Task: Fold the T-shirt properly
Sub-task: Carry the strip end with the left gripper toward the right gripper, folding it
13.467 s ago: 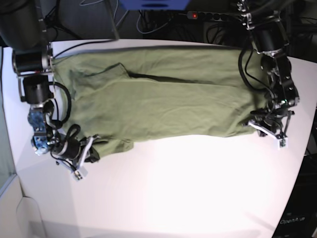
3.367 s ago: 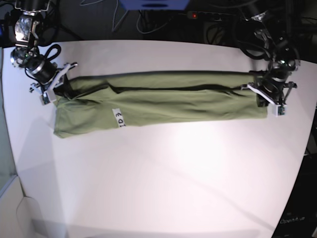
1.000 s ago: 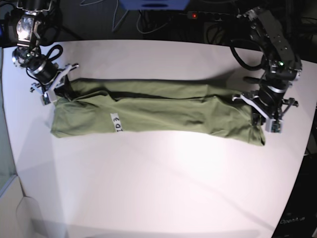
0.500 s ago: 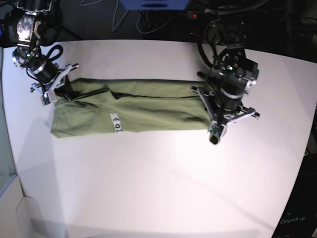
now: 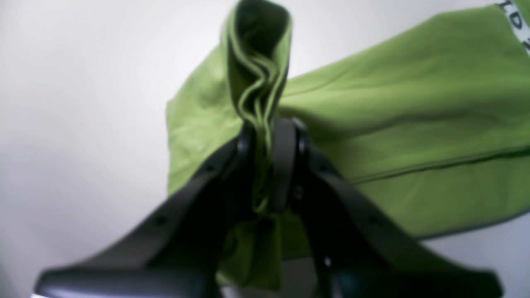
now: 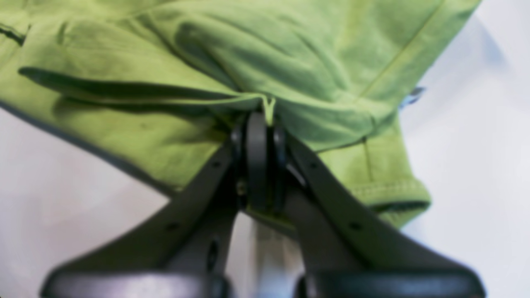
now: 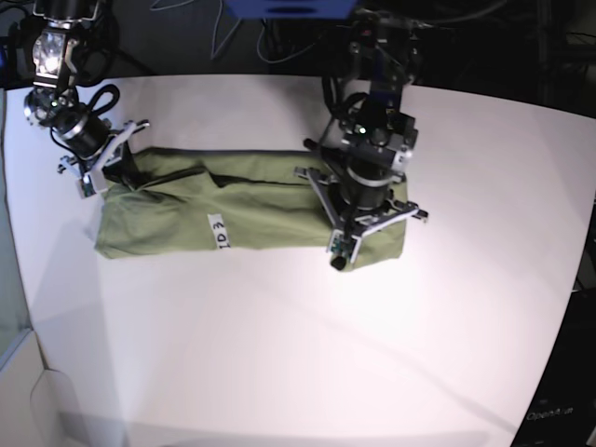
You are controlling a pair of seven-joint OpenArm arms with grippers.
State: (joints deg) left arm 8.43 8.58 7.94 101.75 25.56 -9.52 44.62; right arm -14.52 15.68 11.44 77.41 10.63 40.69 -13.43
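The olive-green T-shirt [image 7: 261, 200] lies on the white table [image 7: 307, 354] as a long folded strip, its white tag [image 7: 221, 233] facing up. My left gripper [image 7: 363, 212] is shut on the strip's right end and holds it lifted over the shirt's right part. In the left wrist view the pads [image 5: 283, 165] pinch a bunch of several fabric layers [image 5: 258, 74], and the tag [image 5: 517, 20] shows at the top right. My right gripper [image 7: 112, 158] is shut on the shirt's far left corner. In the right wrist view it [image 6: 258, 124] pinches a thin fold of cloth [image 6: 248, 49].
Cables and a power strip [image 7: 382, 28] lie beyond the table's far edge. The right arm's body [image 7: 56, 56] stands at the back left corner. The table's left edge [image 7: 19, 279] drops off beside a pale box [image 7: 37, 400].
My left gripper has carried the shirt's right end leftward, from the table's right side to over the shirt's right part, shortening the strip. The right gripper has risen a little and moved toward the table's far edge.
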